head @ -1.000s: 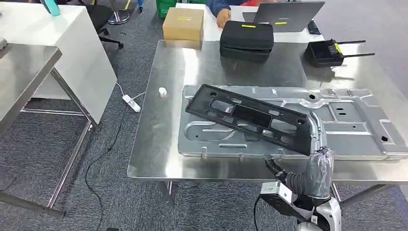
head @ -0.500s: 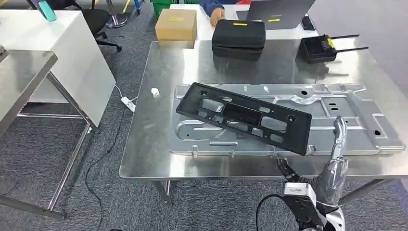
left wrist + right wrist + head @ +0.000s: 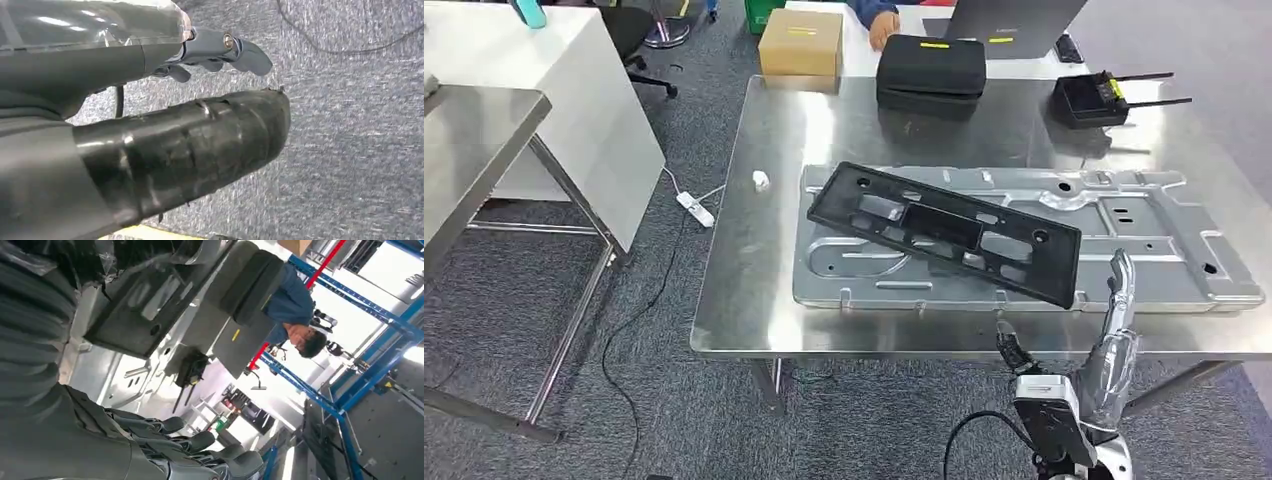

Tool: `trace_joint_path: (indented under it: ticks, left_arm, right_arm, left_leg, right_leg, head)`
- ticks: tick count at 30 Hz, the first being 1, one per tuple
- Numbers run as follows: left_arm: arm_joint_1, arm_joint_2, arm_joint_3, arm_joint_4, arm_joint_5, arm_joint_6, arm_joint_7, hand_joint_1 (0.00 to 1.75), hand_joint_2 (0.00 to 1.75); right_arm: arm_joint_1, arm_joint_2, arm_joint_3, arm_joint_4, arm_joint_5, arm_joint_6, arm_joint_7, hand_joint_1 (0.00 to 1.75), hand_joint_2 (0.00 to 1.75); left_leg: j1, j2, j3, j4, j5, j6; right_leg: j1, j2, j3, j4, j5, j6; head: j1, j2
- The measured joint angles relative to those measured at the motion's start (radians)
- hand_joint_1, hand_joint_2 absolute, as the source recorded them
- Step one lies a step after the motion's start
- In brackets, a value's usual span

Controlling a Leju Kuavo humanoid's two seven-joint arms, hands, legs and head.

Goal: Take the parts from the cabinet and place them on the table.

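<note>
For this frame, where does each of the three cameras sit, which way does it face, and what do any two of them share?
Head view: high on the robot, facing forward and down at the steel table; the right hand rises at the near edge.
Left wrist view: behind the left hand, facing the grey carpet; a dark part of the robot's body crosses it.
Right wrist view: behind the right hand, turned, looking across the table toward a seated person.
Shared: head and right wrist views both show the black plastic frame on the stamped metal panel.

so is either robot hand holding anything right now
No. The right robot hand is open beside the table edge, clear of the black frame; the left robot hand hangs empty over the carpet.
</note>
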Motion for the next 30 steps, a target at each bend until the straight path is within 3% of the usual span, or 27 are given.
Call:
trace_joint_path:
  ticks: [2, 3, 5, 6, 7, 9, 10, 11, 17, 19, 20, 21, 23, 24, 25, 27, 28, 29, 30]
  left_arm:
    - [-0.001, 0.000, 0.000, 0.000, 0.000, 0.000, 0.000, 0.00, 0.00]
    - [-0.002, 0.000, 0.000, 0.000, 0.000, 0.000, 0.000, 0.00, 0.00]
    - [0.000, 0.000, 0.001, 0.000, 0.000, 0.001, 0.000, 0.00, 0.00]
    - [-0.001, 0.000, 0.002, 0.000, 0.000, 0.002, 0.000, 0.00, 0.00]
    - [-0.001, 0.000, 0.002, 0.000, 0.000, 0.002, 0.001, 0.00, 0.00]
    - [0.000, 0.000, 0.002, 0.000, 0.000, 0.002, 0.002, 0.00, 0.00]
    - [0.000, -0.001, 0.002, 0.000, 0.000, 0.002, 0.003, 0.00, 0.00]
    - [0.000, -0.002, 0.002, 0.000, 0.000, 0.002, 0.003, 0.00, 0.00]
    - [0.000, -0.002, 0.002, 0.000, 0.000, 0.002, 0.004, 0.00, 0.00]
    - [0.000, -0.002, 0.002, 0.000, -0.001, 0.002, 0.004, 0.00, 0.00]
    - [-0.001, -0.002, 0.002, 0.000, 0.000, 0.002, 0.005, 0.00, 0.00]
    - [-0.004, 0.002, 0.002, -0.002, -0.001, 0.003, 0.005, 0.00, 0.00]
    - [-0.003, 0.001, 0.002, -0.002, -0.002, 0.003, 0.006, 0.00, 0.00]
    - [-0.005, -0.003, 0.002, -0.002, -0.002, 0.003, 0.007, 0.00, 0.00]
    - [-0.005, -0.003, 0.002, -0.002, -0.002, 0.003, 0.007, 0.00, 0.00]
    - [-0.004, -0.002, 0.003, -0.002, -0.002, 0.003, 0.008, 0.00, 0.00]
    - [-0.004, -0.002, 0.003, -0.002, -0.002, 0.003, 0.008, 0.00, 0.00]
    - [-0.004, -0.002, 0.003, -0.002, -0.002, 0.003, 0.008, 0.00, 0.00]
    - [-0.003, -0.002, 0.003, -0.002, -0.002, 0.003, 0.008, 0.00, 0.00]
  right_arm:
    - [0.002, 0.002, -0.001, 0.001, 0.000, 0.000, -0.001, 0.00, 0.00]
    - [0.000, 0.005, -0.001, 0.002, 0.000, 0.000, -0.001, 0.00, 0.00]
    - [0.001, 0.006, -0.002, 0.002, -0.006, 0.001, 0.000, 0.00, 0.00]
    - [0.000, 0.010, -0.003, 0.002, -0.012, 0.002, 0.002, 0.00, 0.00]
    - [0.000, 0.012, -0.003, 0.002, -0.016, 0.002, 0.002, 0.00, 0.00]
    - [0.003, 0.016, -0.005, 0.008, -0.024, 0.003, 0.004, 0.00, 0.00]
    - [0.003, 0.017, -0.008, 0.012, -0.030, 0.006, 0.004, 0.00, 0.00]
    - [0.003, 0.017, -0.010, 0.014, -0.032, 0.008, 0.004, 0.00, 0.00]
    - [0.003, 0.018, -0.011, 0.015, -0.034, 0.009, 0.004, 0.00, 0.00]
    - [0.004, 0.018, -0.017, 0.021, -0.042, 0.017, 0.005, 0.00, 0.00]
    - [0.005, 0.019, -0.024, 0.028, -0.060, 0.028, 0.003, 0.00, 0.00]
    - [0.005, 0.025, -0.042, 0.042, -0.083, 0.046, 0.000, 0.00, 0.00]
    - [0.007, 0.027, -0.052, 0.051, -0.090, 0.054, -0.003, 0.00, 0.00]
    - [0.009, 0.027, -0.060, 0.055, -0.090, 0.054, -0.005, 0.00, 0.00]
    - [0.009, 0.027, -0.067, 0.057, -0.093, 0.053, -0.005, 0.00, 0.00]
    - [0.012, 0.027, -0.080, 0.063, -0.100, 0.051, -0.008, 0.00, 0.00]
    - [0.015, 0.027, -0.085, 0.065, -0.101, 0.051, -0.010, 0.00, 0.00]
    - [0.018, 0.027, -0.092, 0.068, -0.103, 0.051, -0.013, 0.00, 0.00]
    - [0.020, 0.027, -0.101, 0.070, -0.104, 0.051, -0.015, 0.00, 0.00]
  left_leg:
    - [-0.002, -0.001, -0.001, -0.001, 0.008, -0.014]
    - [-0.001, -0.001, -0.004, -0.001, 0.013, -0.021]
    - [-0.005, -0.002, -0.007, -0.007, 0.024, -0.037]
    - [0.000, -0.004, -0.018, 0.010, -0.002, -0.039]
    - [0.000, -0.004, -0.035, 0.053, -0.051, -0.040]
    - [0.001, -0.003, -0.087, 0.213, -0.155, -0.047]
    - [0.001, -0.003, -0.103, 0.278, -0.182, -0.050]
    - [0.001, -0.003, -0.104, 0.294, -0.185, -0.050]
    - [0.001, -0.003, -0.101, 0.298, -0.183, -0.050]
    - [0.001, -0.003, -0.070, 0.268, -0.161, -0.048]
    - [0.001, -0.003, 0.039, 0.109, -0.099, -0.041]
    - [-0.010, -0.004, 0.101, -0.009, -0.081, -0.026]
    - [-0.003, -0.004, 0.094, -0.020, -0.069, -0.010]
    - [0.002, 0.003, 0.088, -0.026, -0.054, -0.002]
    - [0.002, 0.003, 0.079, -0.028, -0.045, 0.008]
    - [0.001, 0.005, 0.056, -0.027, -0.030, 0.013]
    - [0.000, 0.005, 0.043, -0.025, -0.021, 0.013]
    - [-0.001, 0.005, 0.031, -0.023, -0.014, 0.011]
    - [-0.001, 0.005, 0.021, -0.021, -0.007, 0.010]
  right_leg:
    - [0.012, 0.002, -0.008, 0.008, 0.020, -0.011]
    - [0.014, 0.002, -0.009, 0.001, 0.015, -0.016]
    - [0.006, 0.002, -0.017, -0.010, 0.032, -0.034]
    - [0.004, -0.002, -0.021, -0.014, 0.042, -0.043]
    - [0.004, -0.003, -0.031, -0.014, 0.048, -0.051]
    - [0.006, -0.004, -0.052, -0.012, 0.063, -0.056]
    - [0.008, -0.004, -0.063, -0.010, 0.069, -0.056]
    - [0.009, -0.004, -0.068, -0.009, 0.073, -0.056]
    - [0.009, -0.004, -0.072, -0.007, 0.074, -0.056]
    - [0.010, -0.004, -0.085, -0.001, 0.080, -0.054]
    - [0.010, -0.003, -0.101, 0.010, 0.085, -0.049]
    - [0.011, -0.004, -0.110, 0.022, 0.099, -0.028]
    - [0.017, -0.004, -0.115, 0.014, 0.114, -0.013]
    - [0.012, 0.001, -0.124, 0.026, 0.096, -0.009]
    - [0.012, 0.001, -0.139, 0.060, 0.046, -0.005]
    - [0.006, 0.000, -0.179, 0.193, -0.061, 0.005]
    - [0.004, 0.000, -0.197, 0.266, -0.095, 0.009]
    - [0.003, 0.000, -0.200, 0.307, -0.096, 0.012]
    - [0.002, 0.000, -0.180, 0.299, -0.073, 0.013]
  head:
    - [0.000, 0.000]
    - [-0.001, 0.000]
    - [-0.001, 0.000]
    - [-0.001, 0.000]
    - [-0.004, 0.000]
    - [-0.007, 0.000]
    - [-0.007, 0.000]
    - [-0.007, 0.000]
    - [-0.007, 0.000]
    - [-0.007, 0.000]
    - [-0.007, 0.000]
    - [-0.008, 0.000]
    - [-0.006, 0.000]
    - [-0.008, 0.000]
    - [-0.003, 0.000]
    - [-0.003, 0.000]
    - [-0.003, 0.000]
    - [-0.003, 0.000]
    - [-0.003, 0.000]
